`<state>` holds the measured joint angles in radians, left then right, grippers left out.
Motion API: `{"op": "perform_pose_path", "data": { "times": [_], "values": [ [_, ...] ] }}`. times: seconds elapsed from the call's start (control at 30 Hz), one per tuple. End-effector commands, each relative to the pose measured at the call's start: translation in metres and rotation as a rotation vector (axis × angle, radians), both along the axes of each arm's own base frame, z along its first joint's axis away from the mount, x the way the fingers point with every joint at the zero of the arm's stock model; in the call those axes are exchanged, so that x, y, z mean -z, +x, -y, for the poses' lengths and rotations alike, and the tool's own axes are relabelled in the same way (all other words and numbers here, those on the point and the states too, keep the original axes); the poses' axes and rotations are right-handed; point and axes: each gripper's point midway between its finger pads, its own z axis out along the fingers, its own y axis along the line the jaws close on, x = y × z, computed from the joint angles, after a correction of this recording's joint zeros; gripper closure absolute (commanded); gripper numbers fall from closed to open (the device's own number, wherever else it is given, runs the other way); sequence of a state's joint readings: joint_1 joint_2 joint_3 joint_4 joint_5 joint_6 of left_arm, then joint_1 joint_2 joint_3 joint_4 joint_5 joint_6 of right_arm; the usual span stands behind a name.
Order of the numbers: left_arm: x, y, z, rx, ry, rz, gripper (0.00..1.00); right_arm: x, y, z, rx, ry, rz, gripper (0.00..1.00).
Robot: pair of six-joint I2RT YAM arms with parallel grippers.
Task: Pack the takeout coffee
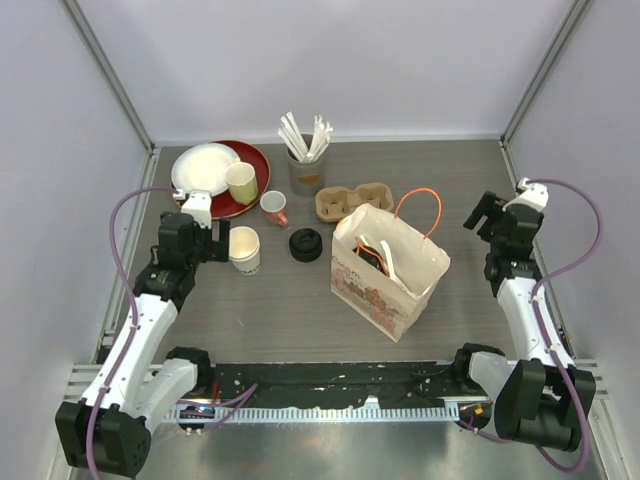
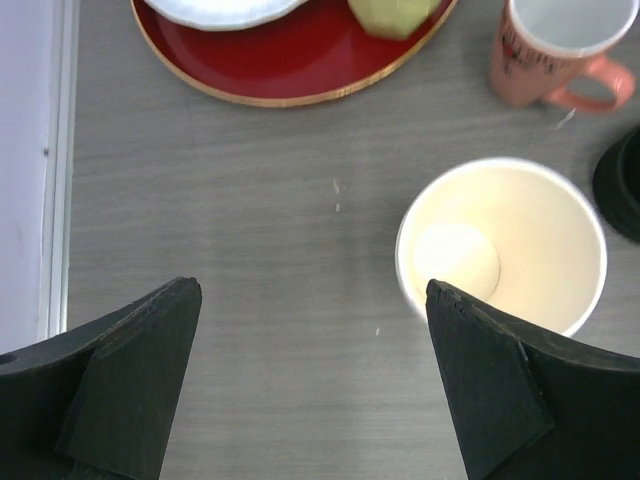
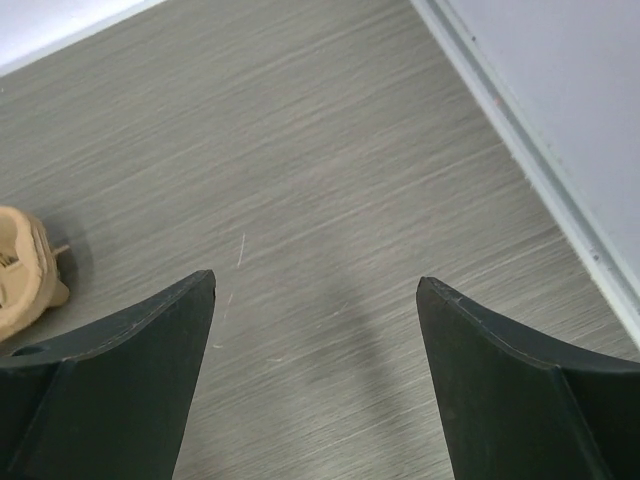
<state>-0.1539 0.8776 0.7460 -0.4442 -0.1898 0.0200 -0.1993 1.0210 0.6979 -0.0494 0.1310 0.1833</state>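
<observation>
One cream-white paper cup (image 1: 244, 248) stands open and lidless on the table; I see no second one. In the left wrist view the cup (image 2: 500, 245) is empty. A black lid (image 1: 306, 244) lies to its right, at the edge of the left wrist view (image 2: 622, 185). My left gripper (image 1: 216, 243) is open and empty just left of the cup; in its own view (image 2: 312, 290) the right finger tip overlaps the cup's near rim, and the gap holds bare table. My right gripper (image 1: 486, 214) (image 3: 315, 285) is open and empty at the far right.
A printed paper bag (image 1: 388, 270) with orange handles stands open at centre. Behind it lies a cardboard cup carrier (image 1: 352, 200) (image 3: 25, 270). A red tray (image 1: 255, 160) (image 2: 300, 70) holds a white plate (image 1: 203, 168) and a green cup (image 1: 240, 182). A pink-handled cup (image 1: 273, 208) (image 2: 555, 50) and a stick holder (image 1: 305, 165) stand nearby.
</observation>
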Motion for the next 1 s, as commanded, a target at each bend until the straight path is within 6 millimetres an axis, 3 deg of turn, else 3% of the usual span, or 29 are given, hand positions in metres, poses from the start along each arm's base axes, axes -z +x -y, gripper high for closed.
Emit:
{"op": "perform_pose_path", "data": {
  "times": [0.0, 0.03, 0.13, 0.17, 0.2, 0.27, 0.3, 0.33, 0.4, 0.47, 0.6, 0.83, 0.97],
  "values": [
    [-0.031, 0.036, 0.005, 0.023, -0.046, 0.260, 0.00, -0.025, 0.010, -0.005, -0.010, 0.017, 0.259, 0.14],
    [-0.025, 0.039, 0.005, 0.029, -0.049, 0.265, 0.00, -0.009, 0.006, -0.005, -0.006, 0.022, 0.239, 0.15],
    [-0.012, 0.048, 0.006, 0.054, -0.067, 0.324, 0.00, 0.009, 0.002, -0.007, -0.013, 0.004, 0.225, 0.16],
    [0.005, 0.047, 0.006, 0.053, -0.073, 0.308, 0.00, 0.006, 0.002, -0.005, -0.011, -0.009, 0.254, 0.15],
    [-0.005, 0.052, 0.008, 0.062, -0.087, 0.374, 0.00, 0.018, -0.002, -0.006, -0.014, -0.013, 0.242, 0.16],
    [0.011, 0.052, 0.008, 0.060, -0.100, 0.373, 0.00, 0.015, -0.003, -0.007, -0.021, -0.024, 0.288, 0.15],
    [0.003, 0.056, 0.008, 0.059, -0.103, 0.429, 0.00, 0.025, -0.007, -0.009, -0.026, -0.022, 0.277, 0.16],
    [0.015, 0.054, 0.006, 0.051, -0.101, 0.419, 0.00, 0.022, -0.006, -0.010, -0.033, -0.031, 0.304, 0.16],
    [0.014, 0.056, 0.003, 0.041, -0.102, 0.458, 0.00, 0.031, -0.011, -0.012, -0.047, -0.034, 0.304, 0.16],
    [0.028, 0.055, 0.002, 0.043, -0.115, 0.453, 0.00, 0.028, -0.012, -0.014, -0.053, -0.042, 0.340, 0.15],
    [0.037, 0.055, 0.014, 0.111, -0.139, 0.460, 0.00, 0.034, -0.014, -0.016, -0.073, -0.060, 0.344, 0.15],
    [0.030, 0.042, 0.029, 0.205, -0.162, 0.477, 0.00, 0.029, -0.012, -0.017, -0.082, -0.063, 0.349, 0.15],
    [0.039, 0.038, 0.032, 0.223, -0.160, 0.450, 0.00, 0.030, -0.011, -0.018, -0.087, -0.062, 0.348, 0.15]
  ]
}}
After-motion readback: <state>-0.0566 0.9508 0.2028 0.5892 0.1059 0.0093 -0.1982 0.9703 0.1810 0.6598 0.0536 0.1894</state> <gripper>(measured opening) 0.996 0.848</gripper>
